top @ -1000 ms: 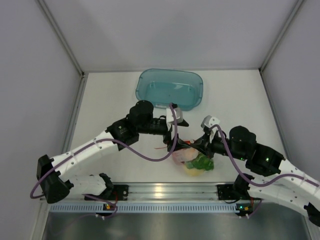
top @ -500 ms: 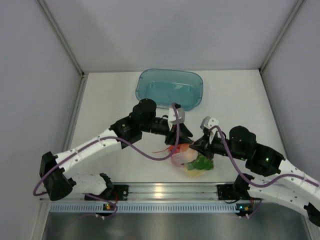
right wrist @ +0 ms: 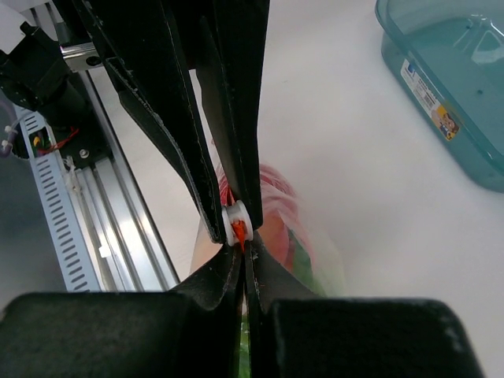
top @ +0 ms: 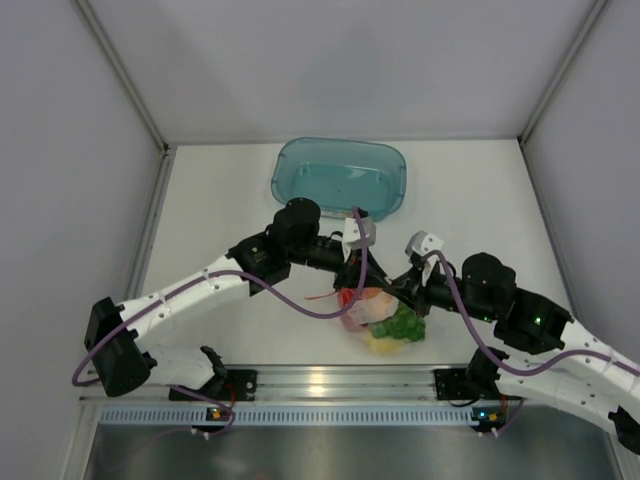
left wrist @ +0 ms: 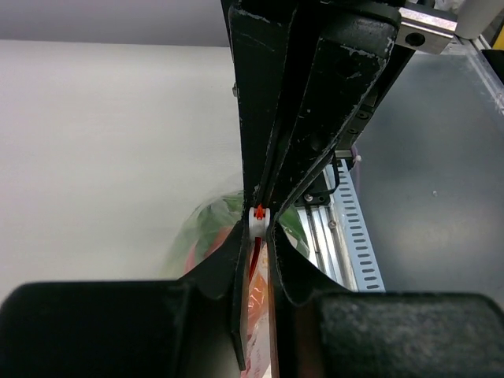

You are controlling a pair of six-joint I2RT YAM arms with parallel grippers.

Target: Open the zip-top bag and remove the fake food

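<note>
The zip-top bag (top: 388, 322) lies near the table's front edge. Fake food shows through it: green lettuce (top: 404, 325), a red piece (top: 352, 300) and a yellow fruit (top: 384, 346). Both grippers meet tip to tip above its mouth. My left gripper (left wrist: 257, 230) is shut on the white zip slider (left wrist: 257, 220), with the orange-red zip strip (left wrist: 258, 260) running between its fingers. My right gripper (right wrist: 245, 246) is shut on the strip's end right next to the slider (right wrist: 235, 221). In the top view the left gripper (top: 372, 283) and right gripper (top: 393, 290) hide the mouth.
A teal translucent bin (top: 281, 178) stands at the back centre, its corner in the right wrist view (right wrist: 409, 71). The aluminium rail (top: 330, 381) with the arm bases runs along the near edge just below the bag. White walls close the sides and back.
My left gripper has moved right toward the right gripper and gone from wide open to shut on the zip slider. The right gripper stayed shut and barely moved.
</note>
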